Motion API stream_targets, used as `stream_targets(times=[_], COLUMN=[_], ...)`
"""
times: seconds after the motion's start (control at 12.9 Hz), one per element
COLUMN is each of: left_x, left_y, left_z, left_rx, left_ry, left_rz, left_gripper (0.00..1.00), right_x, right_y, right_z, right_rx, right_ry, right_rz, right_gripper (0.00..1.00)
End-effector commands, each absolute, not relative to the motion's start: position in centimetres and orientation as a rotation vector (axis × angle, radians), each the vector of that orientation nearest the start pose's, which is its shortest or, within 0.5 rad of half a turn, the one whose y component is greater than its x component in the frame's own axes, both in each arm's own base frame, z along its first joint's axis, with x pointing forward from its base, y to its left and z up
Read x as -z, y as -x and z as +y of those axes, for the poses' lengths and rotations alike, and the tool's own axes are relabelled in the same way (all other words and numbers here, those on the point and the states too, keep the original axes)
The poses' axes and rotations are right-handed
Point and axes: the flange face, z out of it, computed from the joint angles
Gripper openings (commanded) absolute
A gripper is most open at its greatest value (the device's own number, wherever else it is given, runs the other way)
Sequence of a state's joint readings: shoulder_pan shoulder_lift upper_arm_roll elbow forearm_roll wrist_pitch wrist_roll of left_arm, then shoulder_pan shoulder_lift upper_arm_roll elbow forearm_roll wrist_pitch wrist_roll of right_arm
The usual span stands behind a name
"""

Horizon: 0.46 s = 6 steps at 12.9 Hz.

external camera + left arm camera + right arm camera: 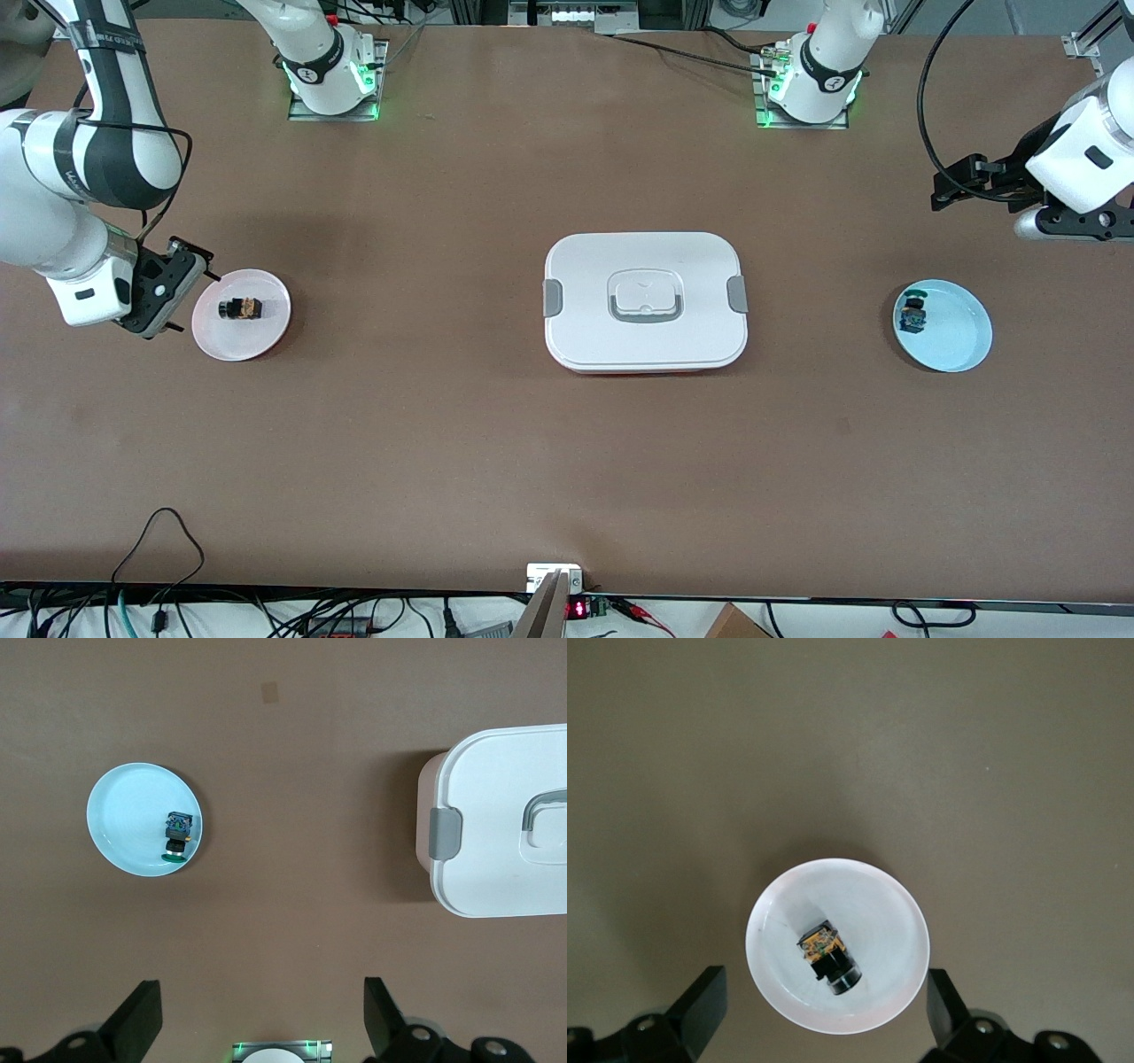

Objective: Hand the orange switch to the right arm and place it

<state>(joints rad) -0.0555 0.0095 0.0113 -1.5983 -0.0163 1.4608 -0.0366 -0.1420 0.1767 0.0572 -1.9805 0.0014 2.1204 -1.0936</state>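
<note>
Lying in pink dish (266,341), orange switch (241,308) has long axis along table length. Right gripper (168,288) hovers beside dish rim, fingers apart, empty, much nearer. Left gripper (952,184) waits open over own end.

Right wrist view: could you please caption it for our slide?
Open right gripper above the orange switch in its pink dish.

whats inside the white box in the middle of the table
Cannot be seen: the white box has its lid on, latched at both ends, hiding the inside. Only the lid's grey handle shows on top.
</note>
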Motion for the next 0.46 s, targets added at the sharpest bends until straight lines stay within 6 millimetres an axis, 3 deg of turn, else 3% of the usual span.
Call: stream_targets(times=[0.0, 0.23, 0.39], left_x=[-59.9, -59.9, -59.7], left_y=[-54.4, -54.4, -54.4], left_z=[-2.6, -2.6, -2.5], left_rx=[-0.22, -0.22, -0.225], left_ry=[3.158, 3.158, 3.157], left_rz=[0.011, 0.014, 0.011], left_gripper=[1.0, 1.0, 1.0], right_x=[-37.6, -37.8, -38.5], right_y=[-58.4, -57.5, -57.1], right_z=[-4.8, -3.1, -0.3], right_rx=[-0.072, -0.204, -0.289], right_ry=[2.842, 2.939, 2.996], right_rz=[-1.2, -0.845, -0.616], right_gripper=[1.0, 1.0, 1.0])
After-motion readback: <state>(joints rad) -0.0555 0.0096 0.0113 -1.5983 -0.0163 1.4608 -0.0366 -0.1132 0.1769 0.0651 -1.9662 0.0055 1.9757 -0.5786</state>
